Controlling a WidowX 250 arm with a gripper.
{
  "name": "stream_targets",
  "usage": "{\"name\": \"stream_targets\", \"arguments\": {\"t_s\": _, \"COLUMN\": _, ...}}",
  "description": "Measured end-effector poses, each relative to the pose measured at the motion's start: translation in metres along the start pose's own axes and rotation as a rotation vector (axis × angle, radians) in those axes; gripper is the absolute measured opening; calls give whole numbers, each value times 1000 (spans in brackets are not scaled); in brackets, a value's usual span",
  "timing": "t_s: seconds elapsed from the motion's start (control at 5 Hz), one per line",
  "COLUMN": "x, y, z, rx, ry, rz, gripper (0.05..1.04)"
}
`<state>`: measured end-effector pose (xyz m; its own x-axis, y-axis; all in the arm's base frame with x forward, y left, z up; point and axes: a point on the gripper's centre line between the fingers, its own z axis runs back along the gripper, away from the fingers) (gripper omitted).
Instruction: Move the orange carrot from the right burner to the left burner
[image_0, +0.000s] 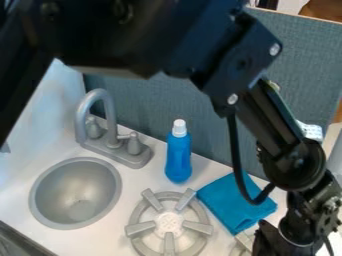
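Note:
My gripper (284, 242) hangs at the lower right corner, partly cut off by the bottom edge, just right of and below a folded blue cloth (234, 202). The cloth lies on the white counter beside the grey stove burner (169, 226). Behind the burner, a blue bottle with a white cap (178, 155) stands upright. Whether anything is held cannot be seen.
At the left is a round grey sink (75, 193) with a grey faucet (100, 117) behind it. A blue-grey panel (220, 120) stands along the counter's back. The arm crosses above from the upper left, its cable hanging over the cloth.

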<state>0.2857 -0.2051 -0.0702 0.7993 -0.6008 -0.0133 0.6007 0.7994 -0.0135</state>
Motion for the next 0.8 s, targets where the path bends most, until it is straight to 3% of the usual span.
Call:
{"name": "stream_targets", "arguments": {"t_s": 0.2, "x": -1, "y": 1, "z": -6, "rx": 5, "ry": 23, "rz": 18, "gripper": 917}}
{"name": "stream_targets", "arguments": {"t_s": 0.4, "x": -2, "y": 1, "z": -6, "rx": 6, "ry": 28, "rz": 29, "gripper": 669}}
{"name": "stream_targets", "arguments": {"t_s": 0.6, "x": -4, "y": 1, "z": -7, "rx": 12, "ry": 37, "rz": 29, "gripper": 494}}
{"name": "stream_targets", "arguments": {"t_s": 0.8, "x": -11, "y": 3, "z": -10, "rx": 20, "ry": 54, "rz": 20, "gripper": 401}}
